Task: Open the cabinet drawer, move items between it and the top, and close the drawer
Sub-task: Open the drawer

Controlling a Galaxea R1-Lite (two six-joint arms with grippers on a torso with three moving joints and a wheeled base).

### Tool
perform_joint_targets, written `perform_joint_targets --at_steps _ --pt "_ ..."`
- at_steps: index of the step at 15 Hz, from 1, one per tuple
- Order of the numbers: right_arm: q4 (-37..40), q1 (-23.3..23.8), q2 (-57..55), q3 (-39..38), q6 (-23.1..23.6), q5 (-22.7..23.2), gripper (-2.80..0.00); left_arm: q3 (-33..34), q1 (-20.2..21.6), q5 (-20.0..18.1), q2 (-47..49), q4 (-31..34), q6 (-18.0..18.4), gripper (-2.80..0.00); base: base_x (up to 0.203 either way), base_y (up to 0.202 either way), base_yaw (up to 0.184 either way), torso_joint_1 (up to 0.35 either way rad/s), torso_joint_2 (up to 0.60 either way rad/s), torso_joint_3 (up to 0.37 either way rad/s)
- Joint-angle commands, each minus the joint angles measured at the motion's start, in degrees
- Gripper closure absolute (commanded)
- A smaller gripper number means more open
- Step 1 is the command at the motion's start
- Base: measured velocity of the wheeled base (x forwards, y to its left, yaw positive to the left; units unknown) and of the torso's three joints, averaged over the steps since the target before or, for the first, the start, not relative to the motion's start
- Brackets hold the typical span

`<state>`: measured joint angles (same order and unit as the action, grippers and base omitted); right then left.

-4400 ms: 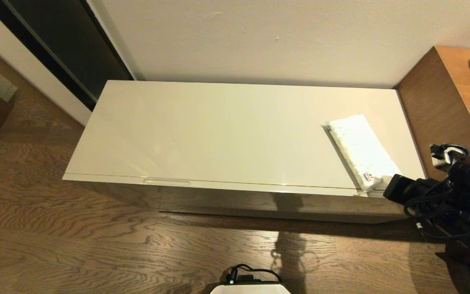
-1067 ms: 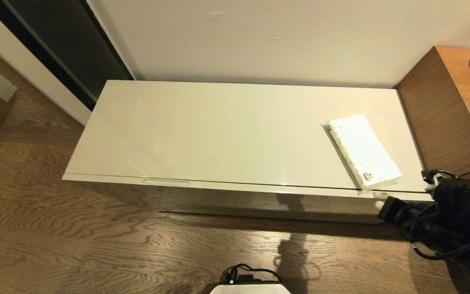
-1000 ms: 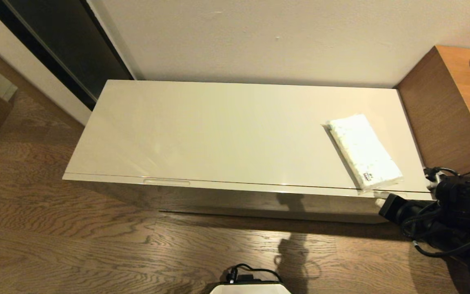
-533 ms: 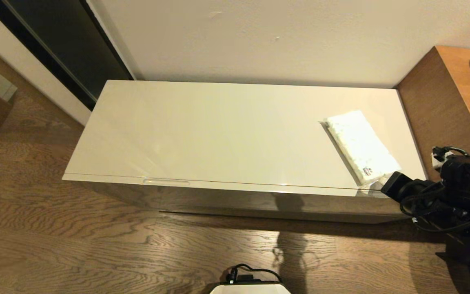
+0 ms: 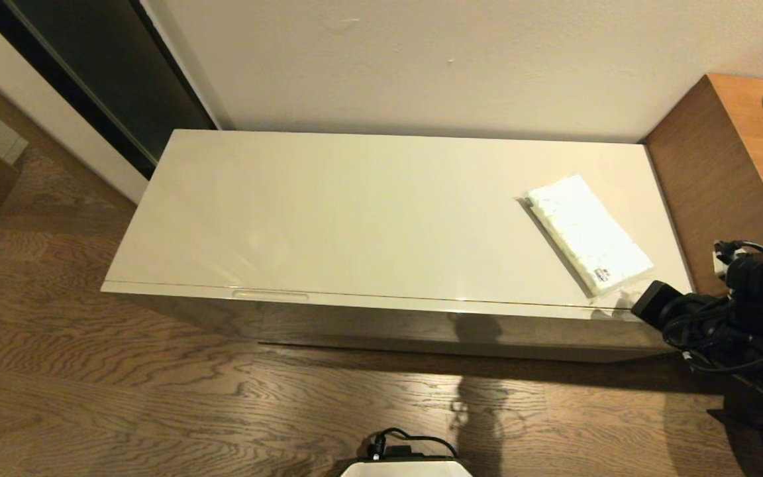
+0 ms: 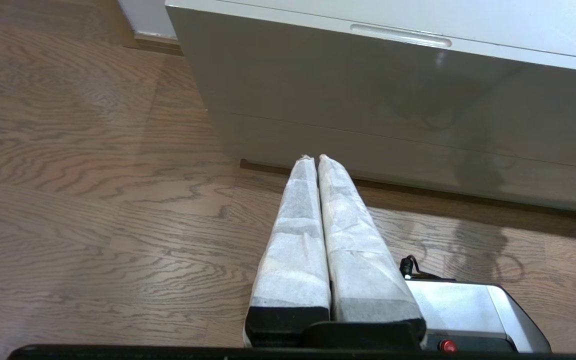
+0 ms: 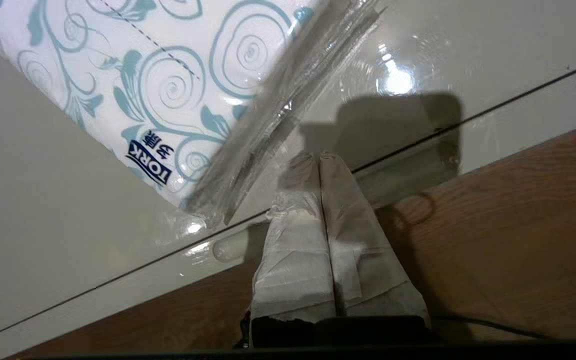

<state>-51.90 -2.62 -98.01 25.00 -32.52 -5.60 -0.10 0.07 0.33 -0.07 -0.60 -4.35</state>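
A soft rectangular white tissue pack with teal swirl print (image 5: pixel 588 233) is seen lying on the glossy cream-beige cabinet top (image 5: pixel 355 212), near its right front corner. The right gripper (image 7: pixel 319 156), fingers pressed together and empty, is held just beside the pack's crinkled end, above the closed grey-beige drawer (image 5: pixel 421 326). The left gripper (image 6: pixel 316 158), likewise pressed shut, is parked low over the wooden floor (image 6: pixel 93 200).

The low cabinet stands against the wall, and everything here is placed from it. On its top (image 5: pixel 355 212), toward the right end, lies the tissue pack (image 5: pixel 587 235), set askew with one end near the front edge. The cabinet drawer (image 5: pixel 381 301) runs along the front, under the top. The right end effector (image 7: pixel 318 156) is at the front right corner, just beside the pack's near end. The left end effector (image 6: pixel 316 158) is over the floor before the cabinet's front.
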Motion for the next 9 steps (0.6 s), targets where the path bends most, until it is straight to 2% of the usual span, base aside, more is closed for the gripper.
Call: perform_joint_targets --at_steps 1,9 --pt "-0.57 0.08 -0.34 -0.74 -0.17 0.15 0.00 0.01 0.01 0.02 0.07 -0.02 -0.04 0.00 0.000 0.000 0.000 0.000 0.00 0.000" --pt "-0.86 -0.01 -2.96 -1.62 -1.13 -0.06 0.00 0.01 0.01 0.02 0.07 -0.02 -0.04 0.00 0.000 0.000 0.000 0.000 0.00 0.000"
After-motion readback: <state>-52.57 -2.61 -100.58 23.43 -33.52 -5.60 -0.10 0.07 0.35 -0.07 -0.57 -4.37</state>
